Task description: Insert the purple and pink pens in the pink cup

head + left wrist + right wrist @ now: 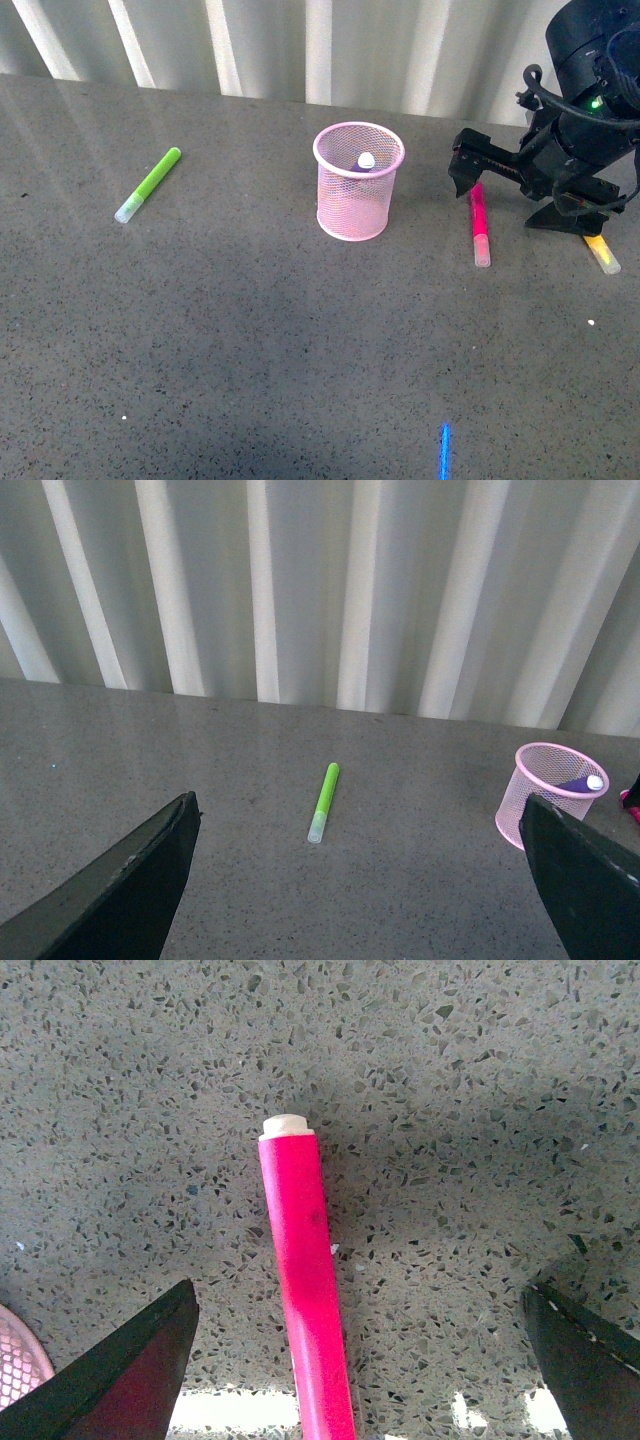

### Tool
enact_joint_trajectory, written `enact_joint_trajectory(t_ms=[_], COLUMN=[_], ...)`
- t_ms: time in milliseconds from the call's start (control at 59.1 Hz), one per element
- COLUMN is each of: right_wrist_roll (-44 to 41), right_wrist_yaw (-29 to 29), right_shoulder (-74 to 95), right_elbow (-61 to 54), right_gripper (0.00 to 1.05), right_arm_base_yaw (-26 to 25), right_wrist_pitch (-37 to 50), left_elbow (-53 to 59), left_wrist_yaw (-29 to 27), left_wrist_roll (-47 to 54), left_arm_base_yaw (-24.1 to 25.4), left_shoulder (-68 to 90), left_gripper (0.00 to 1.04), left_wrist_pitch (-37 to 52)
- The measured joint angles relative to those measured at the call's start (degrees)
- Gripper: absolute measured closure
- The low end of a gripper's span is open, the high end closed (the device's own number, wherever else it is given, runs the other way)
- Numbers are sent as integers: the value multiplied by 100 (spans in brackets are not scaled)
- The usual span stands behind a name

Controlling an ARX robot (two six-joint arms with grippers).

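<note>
Pink pen (480,225) flat on the table (300,350), near the pink cup (358,180), to its right; purple pen (366,161) already standing inside the cup. Straddled from above by the right gripper (360,1300), jaws spread wide, holding nothing. Left gripper (360,815) likewise spread and empty, well apart. Likely risks: closing off-centre and rolling the round barrel away; knocking the light cup over on insertion. Yellow marker (602,253) nearby, easily mistaken.

Pink mesh cup (350,208), purple pen (573,783), magenta pen (479,222), lime-green marker (150,183), yellow marker (601,253) on speckled grey table (250,330).
</note>
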State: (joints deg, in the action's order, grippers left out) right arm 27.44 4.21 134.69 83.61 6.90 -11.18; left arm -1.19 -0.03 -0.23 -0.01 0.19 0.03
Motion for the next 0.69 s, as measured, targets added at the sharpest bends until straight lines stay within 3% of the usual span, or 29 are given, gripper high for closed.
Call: enact_joint_trajectory(t_ms=[118, 575, 694], right_wrist_roll=[-13, -13, -13], right_wrist_yaw=[-31, 127, 133], right_shoulder=[81, 332, 365], right_elbow=[101, 398, 490], right_gripper=[17, 90, 94], right_arm_base_yaw=[-2, -249, -323], right_wrist_pitch=[2, 107, 101], left_elbow=[0, 0, 0], left_wrist_yaw=[0, 0, 0], left_wrist_roll=[0, 0, 0], left_arm_base_yaw=[0, 0, 0], left_shoulder=[0, 0, 0], left_gripper=[7, 7, 7], left_wrist_pitch=[0, 0, 0])
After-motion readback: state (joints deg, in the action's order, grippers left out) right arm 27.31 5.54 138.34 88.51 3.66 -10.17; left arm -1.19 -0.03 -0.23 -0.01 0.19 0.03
